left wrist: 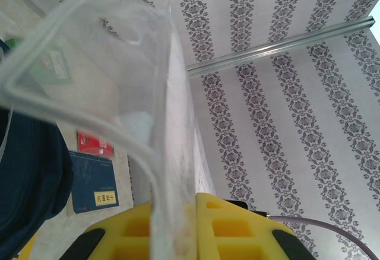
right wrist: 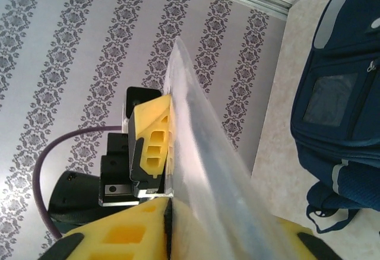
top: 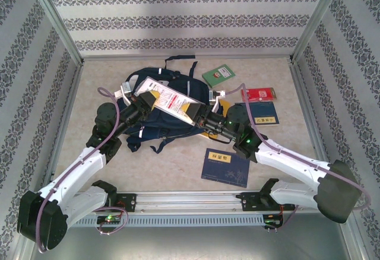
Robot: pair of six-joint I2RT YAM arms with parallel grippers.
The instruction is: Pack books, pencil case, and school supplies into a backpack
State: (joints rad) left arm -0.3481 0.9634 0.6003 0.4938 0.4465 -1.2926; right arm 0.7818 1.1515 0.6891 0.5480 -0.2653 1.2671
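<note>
A beige table [top: 178, 156] stands between walls [top: 178, 10] with a grey flower pattern, and over its middle the two arms share one thing. The white packet [top: 171, 100], with red print on its face, reaches from the left gripper [top: 144, 101] to the right gripper [top: 199, 114]. The left jaws are pressed together on one short edge of it, and the right jaws are still closing on the opposite edge. Under both pairs of jaws lies the navy backpack [top: 166, 124]; I cannot tell if the packet touches it. In the wrist views the packet is a thin clear sleeve with a thicker border. I judge it very light, soft and smooth, so it may bend, sag or slide out of a shallow pinch. The doubled border looks like the safest place to hold. Behind the right jaws, away from the packet, lie a red booklet [top: 258, 94], a green booklet [top: 218, 75] and a navy book [top: 264, 113]; a second navy book [top: 224, 167] lies beside the right arm. The packet and both grippers cover the top of the backpack, so whether its mouth is open is hidden. The print is too small to read, and a yellow patch just below the right jaws may be a book, but I cannot say.
</note>
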